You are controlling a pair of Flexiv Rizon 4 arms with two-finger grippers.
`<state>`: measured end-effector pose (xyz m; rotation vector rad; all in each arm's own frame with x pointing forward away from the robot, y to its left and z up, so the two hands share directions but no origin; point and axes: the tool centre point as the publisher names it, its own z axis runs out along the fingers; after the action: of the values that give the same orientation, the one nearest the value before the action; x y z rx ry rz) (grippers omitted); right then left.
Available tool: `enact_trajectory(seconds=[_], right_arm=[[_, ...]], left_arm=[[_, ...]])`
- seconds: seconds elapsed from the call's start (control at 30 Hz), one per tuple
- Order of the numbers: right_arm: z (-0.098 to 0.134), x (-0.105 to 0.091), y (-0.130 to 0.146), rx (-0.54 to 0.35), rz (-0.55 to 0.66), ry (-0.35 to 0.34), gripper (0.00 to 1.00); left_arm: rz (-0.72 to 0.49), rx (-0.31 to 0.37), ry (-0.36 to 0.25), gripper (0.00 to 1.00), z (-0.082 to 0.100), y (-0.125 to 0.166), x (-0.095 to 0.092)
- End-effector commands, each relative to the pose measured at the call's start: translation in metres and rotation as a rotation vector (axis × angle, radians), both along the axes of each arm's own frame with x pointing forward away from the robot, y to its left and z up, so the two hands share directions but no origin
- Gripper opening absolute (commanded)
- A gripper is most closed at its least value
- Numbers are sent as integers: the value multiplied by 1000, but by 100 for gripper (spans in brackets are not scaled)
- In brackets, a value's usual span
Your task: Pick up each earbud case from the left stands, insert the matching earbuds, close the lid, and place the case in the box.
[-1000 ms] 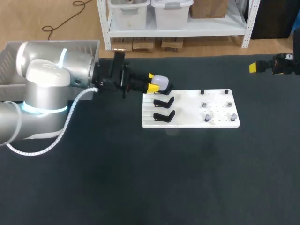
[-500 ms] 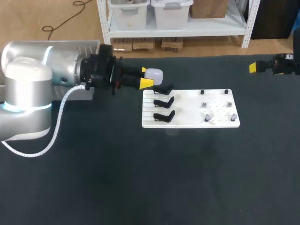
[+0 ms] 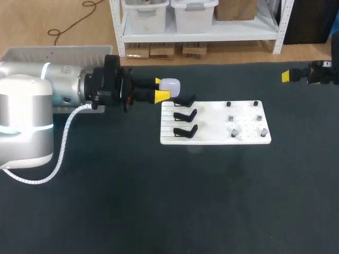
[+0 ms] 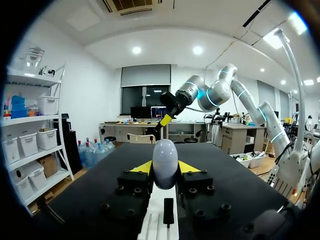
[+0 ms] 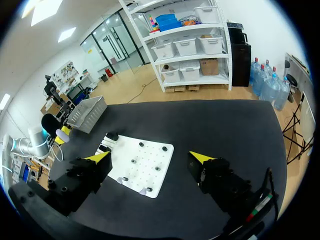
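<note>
No text, label, number or sign can be read anywhere.

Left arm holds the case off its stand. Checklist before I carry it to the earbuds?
1. Left gripper shut on the earbud case from both sides: ok.
2. Case clear of the top stand: ok.
3. Right gripper open, away from the board: ok.
4. Case lid open for loading: cannot tell, no gap shows.
5. Earbuds seated on the board: cannot tell, too small.

Dark table; a white board lies on it just ahead of and below the left gripper, with a grey mesh box resting behind that gripper
</note>
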<state>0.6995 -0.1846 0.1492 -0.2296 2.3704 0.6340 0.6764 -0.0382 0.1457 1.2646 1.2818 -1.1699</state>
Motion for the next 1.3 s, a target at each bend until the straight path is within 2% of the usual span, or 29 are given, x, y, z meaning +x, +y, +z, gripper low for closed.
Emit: enact_trajectory(seconds=[0.03,0.3,0.43,0.63,0.77,0.87,1.1,1.3], right_arm=[[0,0,0,-2,-1,1,100],[0,0,0,-2,-1,1,100],[1,-3,3,-4,8,6,100],[14,-25,16,37,33,23,100],[22,-49,33,44,58,16,100],[28,-59,47,41,82,0,100],[30,-79,80,-19,128,-16,100],[25,-90,106,-129,145,-28,100]], left_arm=[[13,-1,-3,0,0,0,-2],[13,-1,-3,0,0,0,-2],[-13,-23,-22,0,1,-11,-11],[-44,-52,-11,0,3,-18,-12],[-54,-66,4,0,2,-19,-15],[-55,-70,20,0,0,-19,-18],[-58,-67,37,0,-7,-19,-25],[-54,-62,43,0,-9,-17,-27]])
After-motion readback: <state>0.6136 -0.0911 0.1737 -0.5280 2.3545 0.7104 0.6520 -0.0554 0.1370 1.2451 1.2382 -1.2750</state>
